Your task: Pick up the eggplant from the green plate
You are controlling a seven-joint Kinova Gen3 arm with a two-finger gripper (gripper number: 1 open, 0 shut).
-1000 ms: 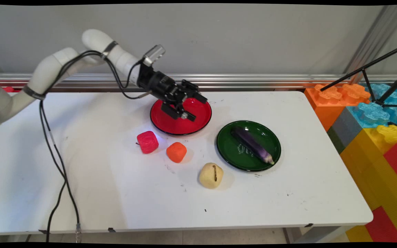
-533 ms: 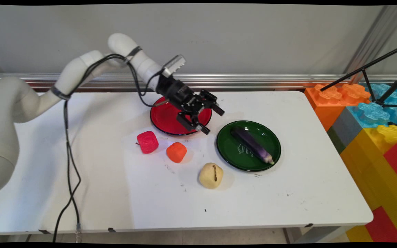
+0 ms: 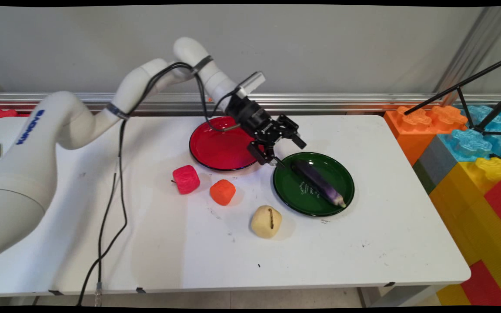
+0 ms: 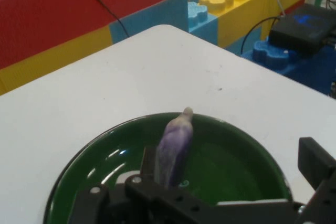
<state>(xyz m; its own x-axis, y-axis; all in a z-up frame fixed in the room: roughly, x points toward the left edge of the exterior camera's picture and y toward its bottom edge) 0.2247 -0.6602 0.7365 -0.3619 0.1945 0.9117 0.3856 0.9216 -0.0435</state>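
The hand (image 3: 288, 153) is swinging from the red plate (image 3: 215, 150) to the eggplant's (image 3: 318, 181) near end, fingers spread; it looks light, smooth, best gripped mid-body.

white scrawl on green plate (image 3: 296, 198), unreadable

The black two-finger end effector (image 3: 291, 153) hangs with its fingers spread right over the far-left rim of the round green plate (image 3: 342, 202), just beside the dark end of the long purple eggplant (image 3: 318, 182) lying in it.

A round red plate (image 3: 215, 150) sits to the left on the white surface (image 3: 168, 243).
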